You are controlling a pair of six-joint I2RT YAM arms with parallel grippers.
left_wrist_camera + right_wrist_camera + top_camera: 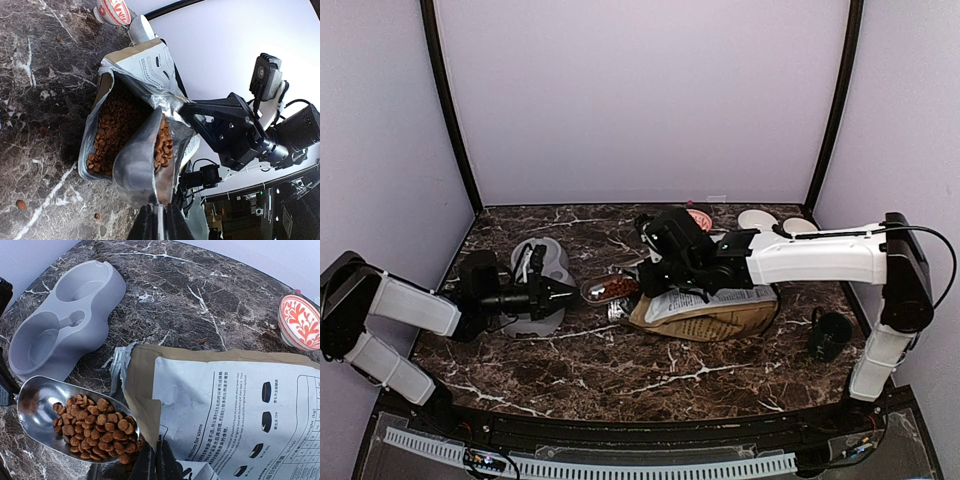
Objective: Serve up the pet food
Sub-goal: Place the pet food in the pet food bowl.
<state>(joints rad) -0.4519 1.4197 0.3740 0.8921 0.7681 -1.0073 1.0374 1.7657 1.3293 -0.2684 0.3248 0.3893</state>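
The pet food (95, 427) fills the front half of a metal scoop (40, 405) held at the torn mouth of the dog-food bag (225, 405). My left gripper (159, 220) is shut on the scoop's thin handle. More pet food (112, 130) lies inside the open bag (150, 60), which rests on its side. My right gripper (155, 460) is shut on the upper flap of the bag's mouth and holds it open. The grey double bowl (65, 320) stands empty to the left, below my left gripper (555, 293) in the top view.
A red-and-white patterned bowl (300, 322) stands behind the bag. White discs (757, 219) lie at the back right. A black object (830, 335) sits near the right arm's base. Stray kibble bits (20, 204) dot the marble table (620, 380).
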